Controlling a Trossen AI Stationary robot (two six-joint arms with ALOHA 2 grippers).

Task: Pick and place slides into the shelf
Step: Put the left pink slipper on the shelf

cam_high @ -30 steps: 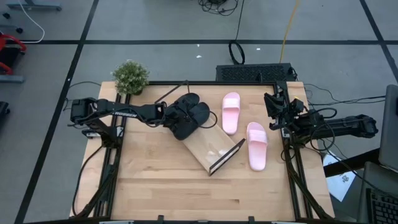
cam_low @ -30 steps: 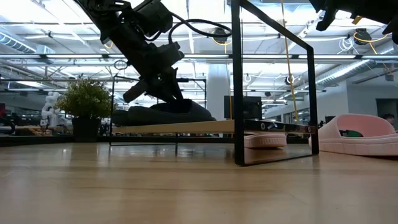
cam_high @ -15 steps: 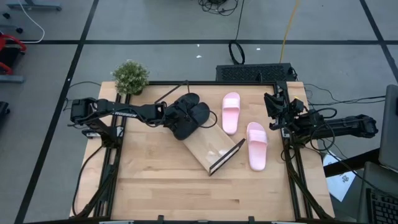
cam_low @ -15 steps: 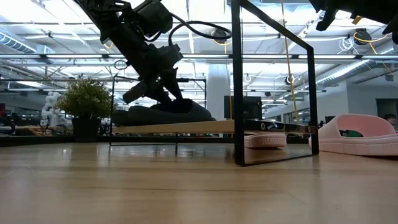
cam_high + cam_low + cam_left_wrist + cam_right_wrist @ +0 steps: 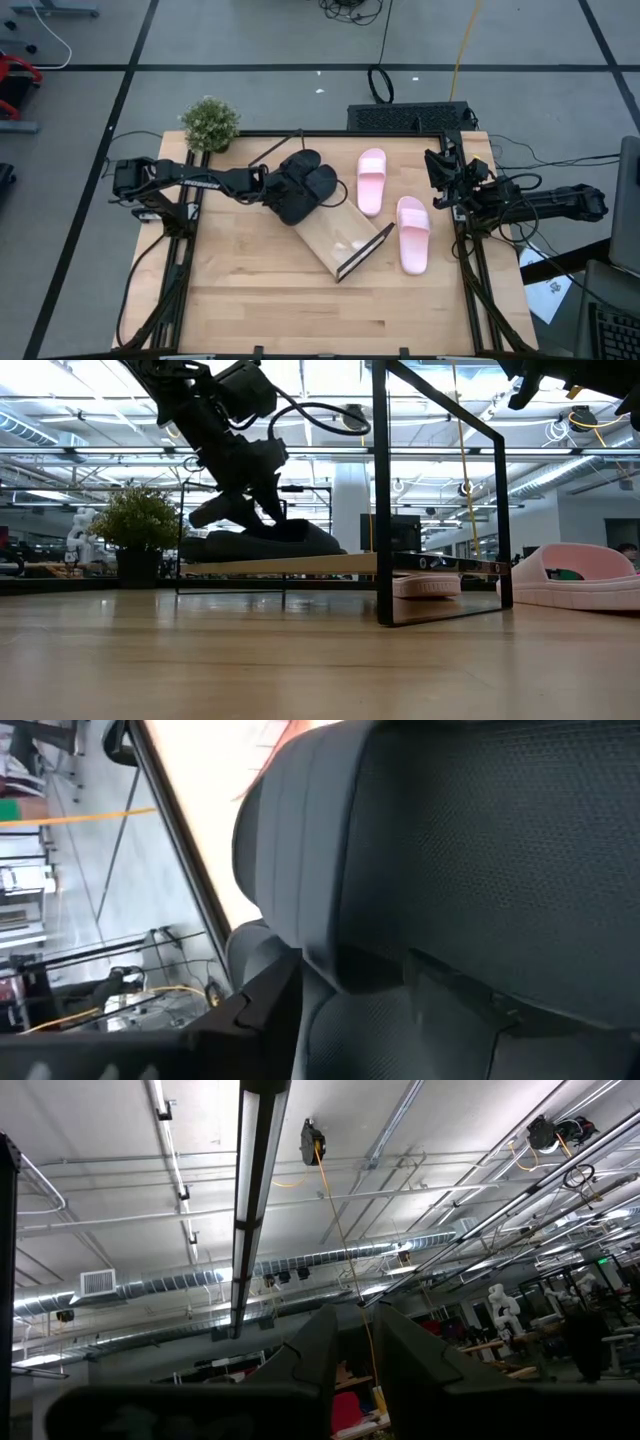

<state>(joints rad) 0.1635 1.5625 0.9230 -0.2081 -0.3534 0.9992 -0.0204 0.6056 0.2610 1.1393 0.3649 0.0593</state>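
Observation:
The shelf (image 5: 338, 243) is a light-wood board with black wire end frames, lying slantwise mid-table. The two black slides (image 5: 305, 185) sit side by side, soles down, on its far-left end (image 5: 262, 541). My left gripper (image 5: 272, 186) reaches in from the table's left, open, with its fingers spread above the nearer black slide (image 5: 480, 850). Two pink slides (image 5: 371, 180) (image 5: 413, 232) lie soles down on the table, right of the shelf. My right gripper (image 5: 439, 165) waits raised at the right edge, with a narrow gap between its fingers (image 5: 357, 1330). My left gripper slants down from the table's left over the near black slide's strap (image 5: 250, 532), one finger (image 5: 250, 1010) close beside it. I cannot tell whether the fingers touch the slide, which rests flat on the shelf board.
A potted plant (image 5: 210, 122) stands at the far-left corner. The shelf's tall wire frame (image 5: 385, 490) rises at its near-right end. Bare tabletop (image 5: 260, 290) stretches along the near side. The table's black frame rails run along both side edges.
The left gripper has opened wider over the black slides, and its cable has swung. The slides and the shelf have stayed where they were.

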